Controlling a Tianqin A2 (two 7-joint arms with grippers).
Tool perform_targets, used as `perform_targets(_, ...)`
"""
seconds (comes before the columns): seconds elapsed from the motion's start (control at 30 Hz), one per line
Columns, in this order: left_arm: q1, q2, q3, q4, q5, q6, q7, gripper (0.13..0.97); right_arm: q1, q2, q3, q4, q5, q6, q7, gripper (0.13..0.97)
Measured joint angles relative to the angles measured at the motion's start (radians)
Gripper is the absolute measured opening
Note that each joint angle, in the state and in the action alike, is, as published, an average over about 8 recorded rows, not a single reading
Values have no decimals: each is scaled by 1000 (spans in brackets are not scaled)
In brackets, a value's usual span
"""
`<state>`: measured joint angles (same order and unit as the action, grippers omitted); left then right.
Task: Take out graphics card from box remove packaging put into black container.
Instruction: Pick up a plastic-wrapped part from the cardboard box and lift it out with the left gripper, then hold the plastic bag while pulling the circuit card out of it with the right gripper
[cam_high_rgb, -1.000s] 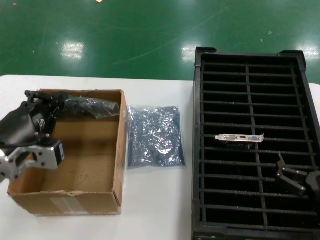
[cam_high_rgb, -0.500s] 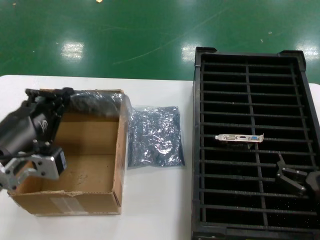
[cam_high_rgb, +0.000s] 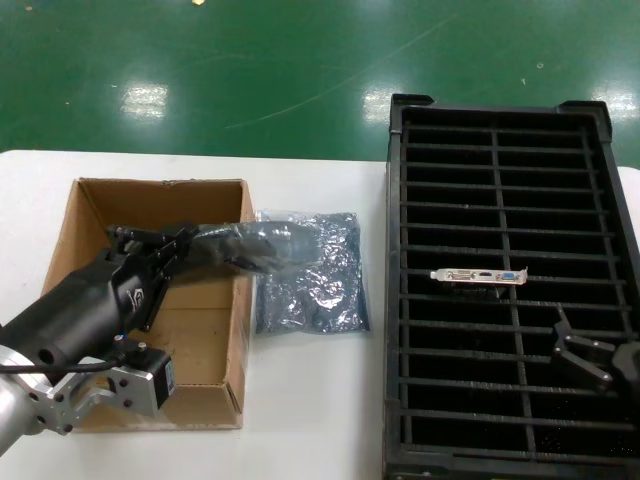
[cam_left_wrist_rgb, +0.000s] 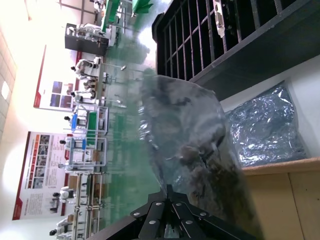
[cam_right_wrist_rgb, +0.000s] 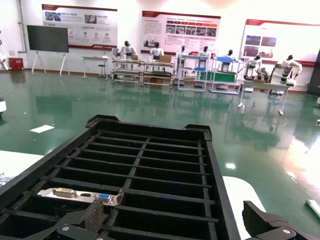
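I'm seeing the bagged graphics card (cam_high_rgb: 250, 243) lifted above the right wall of the box (cam_high_rgb: 235, 330), dark board showing through shiny, crinkled grey plastic, lying roughly level and reaching over toward the empty packaging (cam_high_rgb: 315, 285). That empty bag lies flat on the table, just beside the box, between it and the black container (cam_high_rgb: 410, 300). The box is brown cardboard, open-topped, nothing visible on its floor. In the container, one bare card (cam_high_rgb: 480, 275) stands in a slot mostly left of the centre rib, silver bracket up, blue port showing.
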<state>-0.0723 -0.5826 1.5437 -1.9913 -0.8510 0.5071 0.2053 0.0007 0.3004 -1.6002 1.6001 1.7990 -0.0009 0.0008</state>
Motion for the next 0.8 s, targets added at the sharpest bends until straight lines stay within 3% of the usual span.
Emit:
perform_targets(0.3, 1, 1, 1, -1, 0, 0, 1, 140, 13, -9, 38, 0, 8, -38, -17, 966)
perform_targets(0.57, 1, 1, 1, -1, 0, 0, 1, 140, 73, -85, 149, 18, 92, -228, -148, 966)
perform_targets(0.8, 1, 1, 1, -1, 0, 0, 1, 140, 140, -101, 79, 54, 121, -316, -150, 940)
